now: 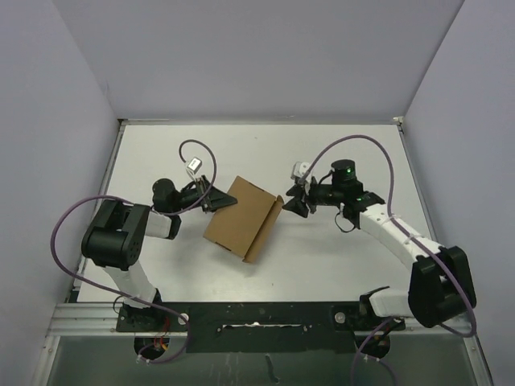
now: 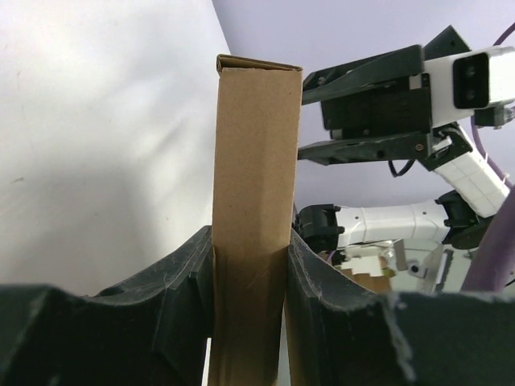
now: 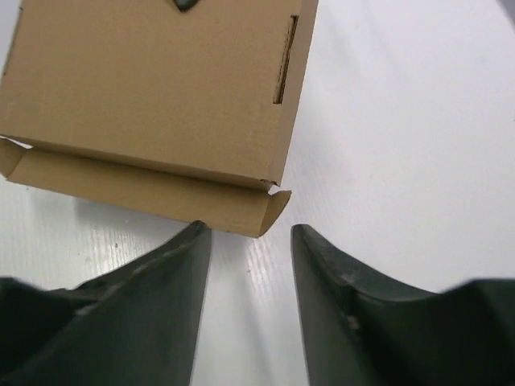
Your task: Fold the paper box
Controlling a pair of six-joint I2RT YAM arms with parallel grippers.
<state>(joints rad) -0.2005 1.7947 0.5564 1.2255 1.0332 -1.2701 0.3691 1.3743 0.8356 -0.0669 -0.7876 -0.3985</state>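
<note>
The brown paper box (image 1: 241, 217) is held up over the middle of the white table as a thin folded rectangle, with a long side flap (image 1: 265, 231) standing out on its right. My left gripper (image 1: 214, 199) is shut on the box's left end; in the left wrist view the box (image 2: 253, 201) runs upright between the two black fingers (image 2: 181, 289). My right gripper (image 1: 291, 202) is open, just right of the box's far right corner. In the right wrist view the box (image 3: 153, 80) and its flap (image 3: 153, 197) lie just beyond the open fingertips (image 3: 197, 235).
The white table (image 1: 346, 265) is walled in by grey panels. Purple cables loop over both arms. The metal rail (image 1: 257, 318) with the arm bases runs along the near edge. My right arm (image 2: 402, 88) shows behind the box in the left wrist view.
</note>
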